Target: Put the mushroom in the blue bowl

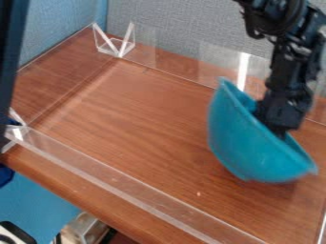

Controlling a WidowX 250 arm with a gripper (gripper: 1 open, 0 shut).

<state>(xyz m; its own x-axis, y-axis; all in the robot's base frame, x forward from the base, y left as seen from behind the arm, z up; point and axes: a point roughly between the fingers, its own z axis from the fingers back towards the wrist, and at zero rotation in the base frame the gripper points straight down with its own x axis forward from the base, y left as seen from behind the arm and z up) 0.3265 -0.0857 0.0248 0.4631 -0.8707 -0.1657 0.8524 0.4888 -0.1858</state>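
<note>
Even, soft daylight fills my workspace, with no hard shadows. The wooden table (114, 114) shows pale glare streaks across its left and middle. The whole picture is small and grainy. My arm (288, 57) and the bowl (249, 143) on the right are smeared with motion blur, their edges soft.

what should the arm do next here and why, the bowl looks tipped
Probably lift the claw straight up a little. It reaches down inside the blue bowl, which is tilted steeply on the wooden table with its opening turned toward the arm. The mushroom cannot be seen, so easing off should let the bowl settle first.
</note>
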